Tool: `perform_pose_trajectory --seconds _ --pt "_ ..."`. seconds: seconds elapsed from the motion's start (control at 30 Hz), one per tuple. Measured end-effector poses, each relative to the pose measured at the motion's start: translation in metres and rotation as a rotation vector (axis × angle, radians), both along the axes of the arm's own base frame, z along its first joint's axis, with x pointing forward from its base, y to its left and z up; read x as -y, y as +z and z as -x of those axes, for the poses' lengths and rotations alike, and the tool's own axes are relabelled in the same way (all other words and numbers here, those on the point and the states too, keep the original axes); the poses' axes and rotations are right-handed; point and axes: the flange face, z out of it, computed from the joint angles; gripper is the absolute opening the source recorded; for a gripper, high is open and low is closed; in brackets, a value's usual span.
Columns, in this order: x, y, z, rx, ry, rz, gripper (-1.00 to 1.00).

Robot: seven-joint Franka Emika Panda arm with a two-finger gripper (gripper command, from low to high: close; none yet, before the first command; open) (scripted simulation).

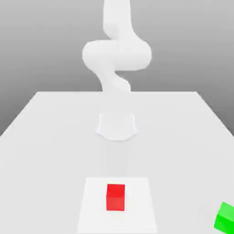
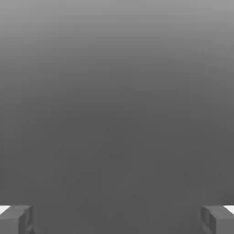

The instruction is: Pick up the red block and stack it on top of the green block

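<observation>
The red block (image 1: 115,197) is a small bright cube resting on a paler square patch (image 1: 93,208) near the table's front, about midway across the exterior view. The green block (image 1: 225,217) lies on the table at the exterior view's far right, partly cut by the picture's edge, well apart from the red one. In the hand view my gripper (image 2: 117,220) is open: its two grey fingertips (image 2: 18,219) stand far apart with nothing between them, in front of a plain grey backdrop.
The white arm (image 1: 117,55) rises from its round base (image 1: 117,125) at the middle of the white table (image 1: 45,137) and runs up out of the picture. The table's far edge lies behind the base.
</observation>
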Motion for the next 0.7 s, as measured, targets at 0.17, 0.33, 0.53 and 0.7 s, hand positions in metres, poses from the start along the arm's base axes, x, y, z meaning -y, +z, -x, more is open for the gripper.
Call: perform_pose_trajectory --seconds 0.17,0.33,0.53,0.7 --pt "0.001 -0.11 -0.053 -0.175 -0.007 -0.002 0.0" --pt "0.002 -0.222 -0.075 -0.343 -0.013 -0.004 0.0" --pt "0.003 -0.352 -0.064 -0.546 -0.021 -0.008 0.0" --pt "0.003 -0.447 -0.032 -0.698 -0.026 -0.011 0.0"
